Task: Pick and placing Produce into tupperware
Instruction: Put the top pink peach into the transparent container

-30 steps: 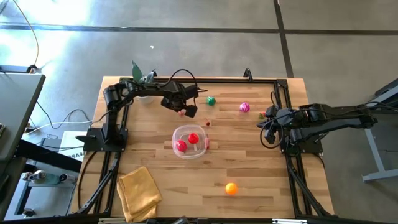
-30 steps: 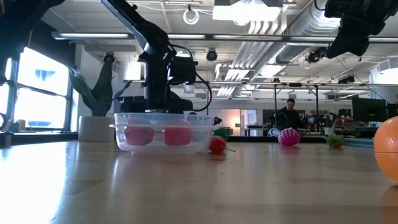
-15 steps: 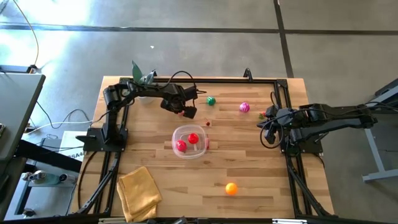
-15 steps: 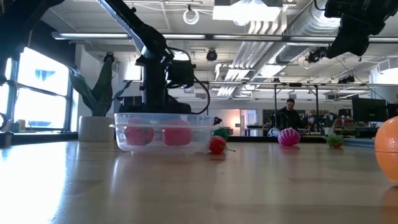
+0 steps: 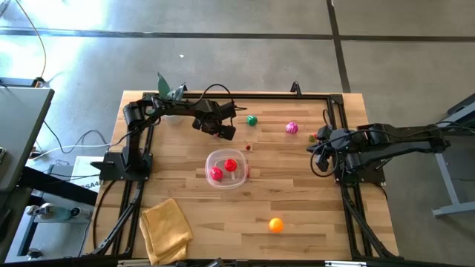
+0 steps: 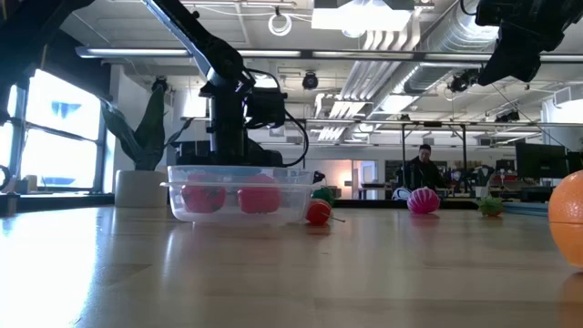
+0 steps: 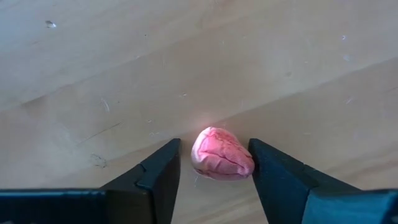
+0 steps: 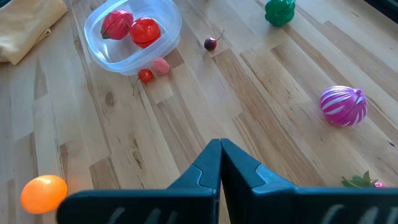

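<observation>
Broadly, the wooden table fills the middle of the high view, framed by a dark rail. The left arm reaches across its far side, and the left gripper hangs low over the boards behind the tupperware. From the left wrist view its two fingers stand partly open on either side of a small pink piece of produce that lies on the wood; the piece looks to touch one finger and sits just apart from the other, so no firm grip is plain. The right arm waits at the right edge of the table, its right gripper pressed fully closed with nothing in it.

A folded yellow cloth lies at the near left corner, and a leafy potted plant stands at the far left edge. The clear tub sits near the table's centre with two red fruits inside. An orange ball rests well apart toward the near side. A magenta striped fruit and a green vegetable lie near the far edge. A small red cherry and another pink bit lie just beside the tub's wall, with a dark cherry a little farther off.
</observation>
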Motion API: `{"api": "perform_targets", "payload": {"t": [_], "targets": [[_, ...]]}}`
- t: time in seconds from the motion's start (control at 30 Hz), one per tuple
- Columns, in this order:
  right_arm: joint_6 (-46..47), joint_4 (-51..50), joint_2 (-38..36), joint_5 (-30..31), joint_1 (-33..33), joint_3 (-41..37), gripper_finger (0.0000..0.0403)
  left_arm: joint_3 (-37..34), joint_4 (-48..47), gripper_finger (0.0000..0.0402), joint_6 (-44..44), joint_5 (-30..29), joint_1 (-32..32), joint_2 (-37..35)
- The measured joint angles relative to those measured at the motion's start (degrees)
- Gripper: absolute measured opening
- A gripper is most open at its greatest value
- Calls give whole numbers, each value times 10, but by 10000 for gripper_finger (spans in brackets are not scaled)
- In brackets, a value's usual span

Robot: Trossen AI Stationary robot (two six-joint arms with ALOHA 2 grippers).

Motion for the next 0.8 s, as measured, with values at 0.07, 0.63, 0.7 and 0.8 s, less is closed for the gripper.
{"api": "perform_targets", "payload": {"t": [0.07, 0.63, 0.7, 0.8], "targets": [[0, 0, 0, 0, 0, 0, 0, 0, 1, 162, -4, 0, 0, 0], [0, 0, 0, 0, 0, 0, 0, 0, 1, 114, -10, 3, 0, 0], [0, 0, 0, 0, 0, 0, 0, 2, -4, 114, -13, 11, 0, -1], [0, 0, 0, 0, 0, 0, 0, 18, -36, 113, -15, 27, -1, -4]]}}
